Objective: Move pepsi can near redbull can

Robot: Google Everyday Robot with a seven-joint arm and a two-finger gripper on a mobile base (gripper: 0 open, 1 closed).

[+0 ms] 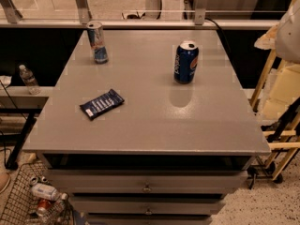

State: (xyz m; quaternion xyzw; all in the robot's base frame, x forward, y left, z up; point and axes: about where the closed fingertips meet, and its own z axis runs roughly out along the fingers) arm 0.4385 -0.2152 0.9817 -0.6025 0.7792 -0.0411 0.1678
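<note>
Nearest to you, at the lower left on the speckled floor, a wire basket (16,198) held a jumble of bottles and cans. Beside it rose the front of a grey cabinet with stacked drawers (146,184), each with a small knob at its middle. Above them spread the flat grey counter (154,123). On its left near half a dark blue snack packet (101,103) with white print lay flat, turned at a slant. Farther back and right of centre, the pepsi can (186,63) stood upright, dark blue with a silver top and white lettering, its faint reflection on the surface just in front of it. At the far left corner the redbull can (97,42) stood upright, slim, silver and light blue. The two cans were well apart, with bare counter between them, and the packet touched neither. Off the left edge, lower down, a clear water bottle (29,78) stood on a pale ledge. A metal rail (140,24) ran along the far edge. At the right, pale wooden frames (281,97) leaned beside the cabinet. From this view you could not tell whether your gripper was released or clenched.
</note>
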